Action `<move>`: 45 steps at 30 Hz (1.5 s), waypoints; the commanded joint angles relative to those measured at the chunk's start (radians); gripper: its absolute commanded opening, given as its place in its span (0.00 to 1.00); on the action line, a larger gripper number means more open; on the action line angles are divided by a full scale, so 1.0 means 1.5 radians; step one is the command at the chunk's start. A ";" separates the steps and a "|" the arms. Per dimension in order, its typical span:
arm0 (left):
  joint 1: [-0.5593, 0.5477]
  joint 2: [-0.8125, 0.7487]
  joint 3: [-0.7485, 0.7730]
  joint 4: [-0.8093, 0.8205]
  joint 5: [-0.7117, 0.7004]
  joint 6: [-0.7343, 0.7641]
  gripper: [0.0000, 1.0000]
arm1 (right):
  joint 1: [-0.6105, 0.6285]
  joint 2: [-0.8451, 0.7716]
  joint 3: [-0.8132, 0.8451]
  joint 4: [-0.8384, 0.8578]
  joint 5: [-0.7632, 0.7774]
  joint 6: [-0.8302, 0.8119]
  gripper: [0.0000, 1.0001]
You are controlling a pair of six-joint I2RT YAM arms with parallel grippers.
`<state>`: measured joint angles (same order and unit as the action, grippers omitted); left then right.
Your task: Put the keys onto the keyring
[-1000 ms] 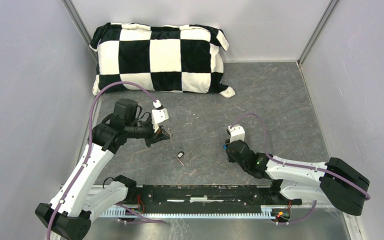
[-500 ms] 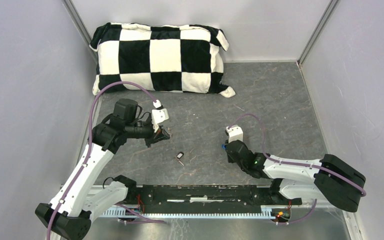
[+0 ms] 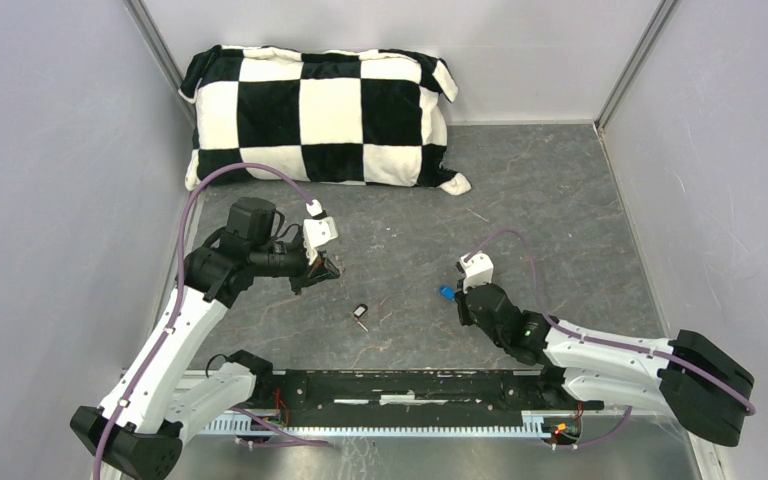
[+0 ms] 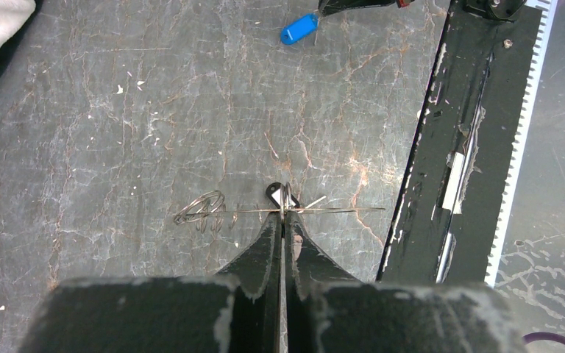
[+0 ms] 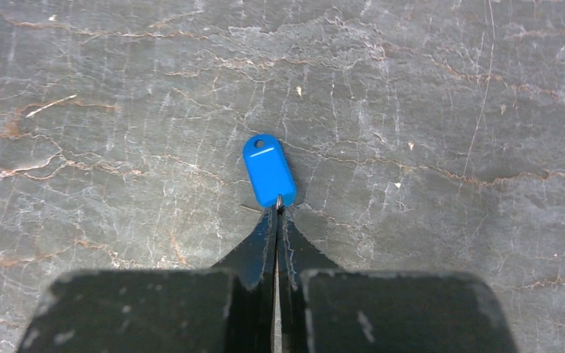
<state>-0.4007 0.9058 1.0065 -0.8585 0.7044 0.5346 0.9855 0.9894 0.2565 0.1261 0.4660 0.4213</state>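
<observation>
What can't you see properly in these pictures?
Blue key: its metal blade, right wrist view, hidden between the right fingers.
Keyring: top view, too thin to see.
Black key: left wrist view, mostly behind the left fingers and keyring.

White-and-black left arm (image 3: 175, 330), matching right arm (image 3: 600, 350), looping purple cables (image 3: 192, 205), scuffed black jaws, green light (image 3: 526, 327)

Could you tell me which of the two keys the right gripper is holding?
The blue-headed key: the right gripper has its jaws shut on the blade end. The black-headed key lies loose on the table, held by nothing.
</observation>
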 commanded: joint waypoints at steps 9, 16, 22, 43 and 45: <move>0.000 -0.003 0.025 -0.003 0.002 -0.013 0.02 | -0.009 -0.021 0.020 0.096 -0.274 -0.123 0.00; 0.000 -0.005 0.021 -0.010 0.001 -0.006 0.02 | -0.017 0.038 0.017 0.158 -0.465 -0.140 0.00; 0.000 -0.004 0.021 -0.010 -0.001 -0.006 0.02 | -0.051 0.086 -0.013 0.222 -0.479 -0.118 0.00; 0.000 0.007 0.012 -0.010 0.012 0.002 0.02 | -0.078 0.063 -0.046 0.217 -0.486 -0.144 0.00; 0.000 0.005 0.012 -0.008 0.020 -0.006 0.02 | -0.078 0.019 -0.028 0.195 -0.503 -0.154 0.00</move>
<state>-0.4007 0.9192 1.0069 -0.8883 0.7006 0.5354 0.8719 1.1202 0.1879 0.3897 -0.2356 0.2119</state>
